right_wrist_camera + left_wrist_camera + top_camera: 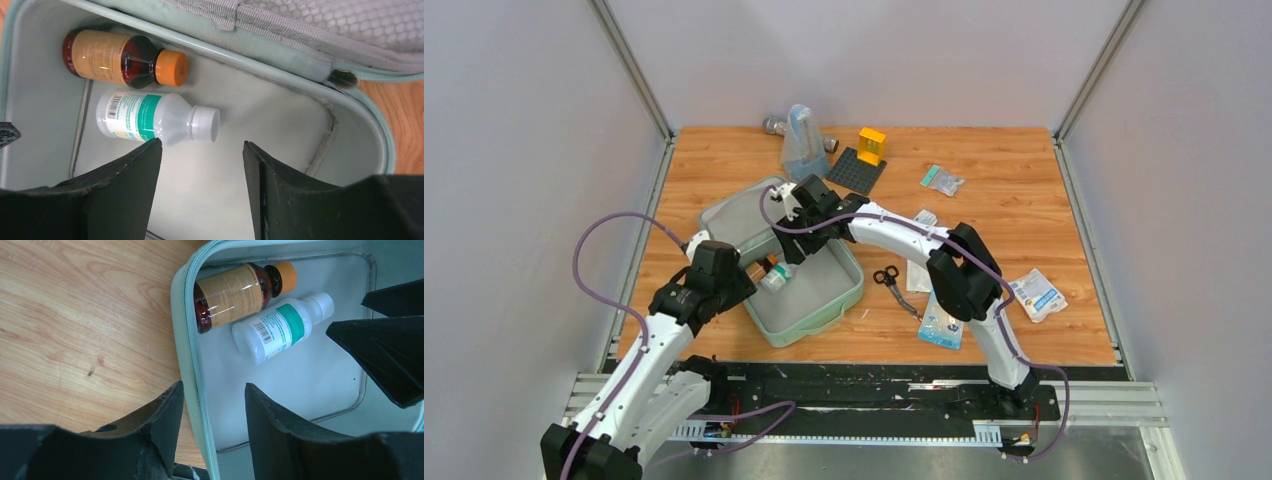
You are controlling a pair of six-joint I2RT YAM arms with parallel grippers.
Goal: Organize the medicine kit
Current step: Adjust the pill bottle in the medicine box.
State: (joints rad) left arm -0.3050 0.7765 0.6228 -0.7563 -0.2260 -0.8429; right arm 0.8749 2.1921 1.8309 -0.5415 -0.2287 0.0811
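a: what's closest?
b: my right end effector (202, 145), fingers spread and empty, over the open medicine kit (809, 325) on the tabletop's (1024, 200) left half.
a: and the left?
b: left end effector (212, 390) gapes too, empty, straddling the kit's rim. brown bottle (107, 60) and white bottle (150, 117) lie inside.

Bright, even light falls from overhead; shadows on the worktop (1024, 200) are faint. White glare streaks the brown bottle (232, 295), while the white bottle (277, 327) beside it reads sharp. The left claw (212, 387) looks soft, featureless black.
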